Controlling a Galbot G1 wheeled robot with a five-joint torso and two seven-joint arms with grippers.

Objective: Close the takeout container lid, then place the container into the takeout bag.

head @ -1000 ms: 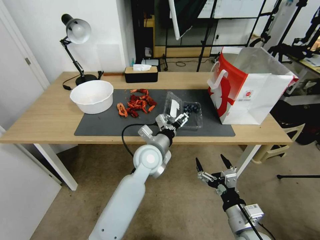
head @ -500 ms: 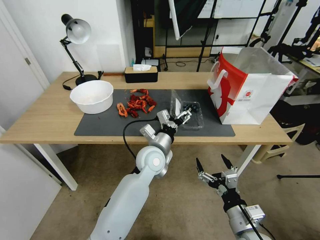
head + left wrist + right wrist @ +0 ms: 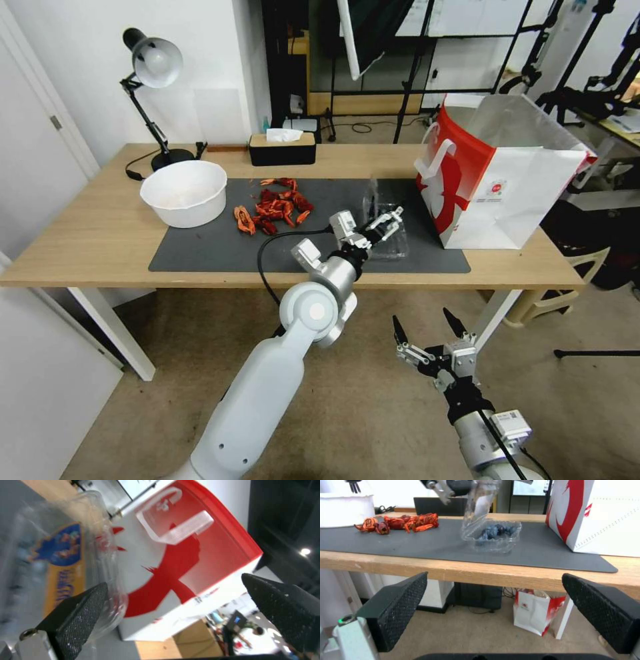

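As the lid (image 3: 479, 498) stands upright | box (image 3: 388, 241) on surface mat beside bag (image 3: 497, 180) | left hand (image 3: 385, 224) spread at lid, one finger touching | thin, springy, light; push lid's free edge | right hand (image 3: 429, 333) spread, below surface.

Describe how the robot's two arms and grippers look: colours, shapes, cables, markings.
Left arm: smooth pale grey-white shell, round elbow cap, silver wrist, black cable looping beside it. Left gripper: white-and-black frame; its fingers are black, tapered, with dotted textured pads. Right arm: grey with a black collar, a white labelled block and thin black cable. Right gripper: pointed black fingers, same dotted texture.
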